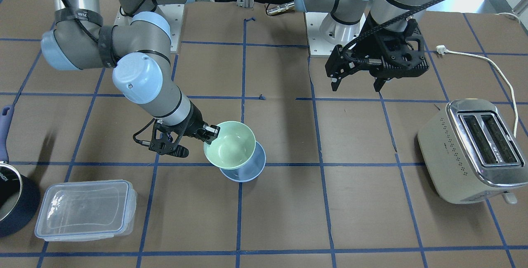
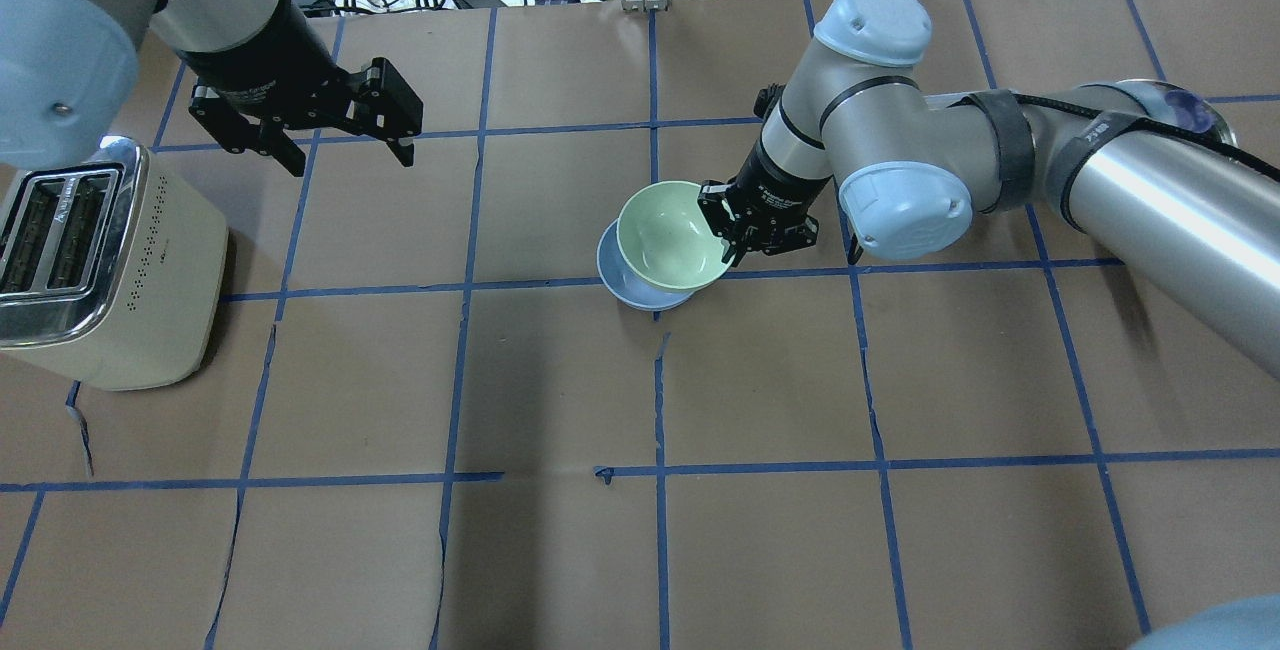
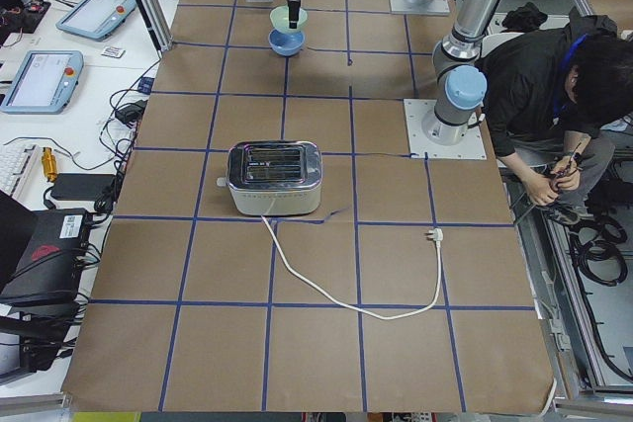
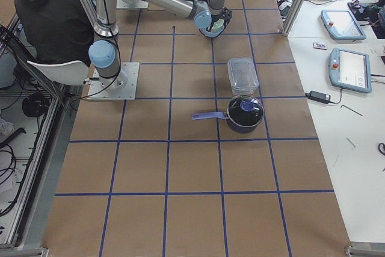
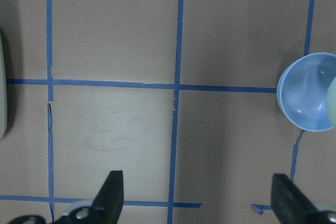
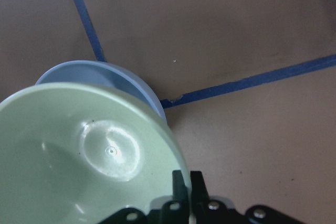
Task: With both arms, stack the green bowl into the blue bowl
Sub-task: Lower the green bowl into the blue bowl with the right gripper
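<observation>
Nearest the robot's edge of the counter (image 2: 760, 380), two silver-grey arms rise and lean out over the brown paper surface. The right arm (image 1: 140, 78) folds at the elbow and reaches low, its wrist angled down toward the middle of the counter's length. The right pincer (image 1: 212, 132) is pinched narrowly on the rim of the green bowl (image 1: 231, 144), one finger inside and one outside, on the side of the bowl toward the counter's robot-right end. The green bowl is held above the blue bowl (image 1: 252, 168), which sits on the counter, and it covers most of the blue one, so only a crescent of blue shows. Whether the two bowls touch cannot be told.

The left arm (image 1: 396, 8) comes down steeply toward the robot-left end. The left pincer (image 1: 356, 88) hangs above the counter pointing down, its fingers spread wide over bare paper, well apart from the bowls.

Bare paper with a grid of blue tape surrounds the bowls on every side. Level with the bowls, toward the robot-left end, stands a cream and chrome toaster (image 1: 470, 152), its white cord (image 1: 501, 74) trailing back toward the robot's edge.

Farther out, close to the operators' edge and toward the robot-right end, lie a clear lidded container (image 1: 84, 208) and, just beside it, a dark pot (image 1: 12, 202). Both are well apart from the bowls.
</observation>
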Tool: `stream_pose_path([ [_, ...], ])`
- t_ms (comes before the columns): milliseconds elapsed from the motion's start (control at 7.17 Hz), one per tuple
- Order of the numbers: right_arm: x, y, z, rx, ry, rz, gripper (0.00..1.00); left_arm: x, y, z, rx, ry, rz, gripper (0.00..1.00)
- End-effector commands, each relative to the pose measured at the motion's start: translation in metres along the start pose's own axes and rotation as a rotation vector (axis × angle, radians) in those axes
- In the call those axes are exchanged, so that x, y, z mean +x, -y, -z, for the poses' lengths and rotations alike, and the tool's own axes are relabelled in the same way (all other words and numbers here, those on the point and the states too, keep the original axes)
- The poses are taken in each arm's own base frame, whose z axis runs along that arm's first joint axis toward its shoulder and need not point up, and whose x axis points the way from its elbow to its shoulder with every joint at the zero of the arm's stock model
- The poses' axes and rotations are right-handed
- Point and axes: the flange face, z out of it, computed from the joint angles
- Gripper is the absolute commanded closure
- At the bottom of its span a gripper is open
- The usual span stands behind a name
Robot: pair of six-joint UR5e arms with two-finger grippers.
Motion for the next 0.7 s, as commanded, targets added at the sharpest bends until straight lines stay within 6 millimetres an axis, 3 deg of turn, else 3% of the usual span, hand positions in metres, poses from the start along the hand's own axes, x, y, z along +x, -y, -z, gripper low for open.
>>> stream_pose_path([
  [0,-0.003,0.000,-0.006,-0.014,0.013,0.002,1.00,-0.001,-0.002,0.003,0.005,0.007,-0.002,0.00],
  [558,-0.016,0.004,-0.026,0.022,0.028,-0.001,1.00,-0.001,-0.002,0.003,0.007,0.007,-0.006,0.00],
])
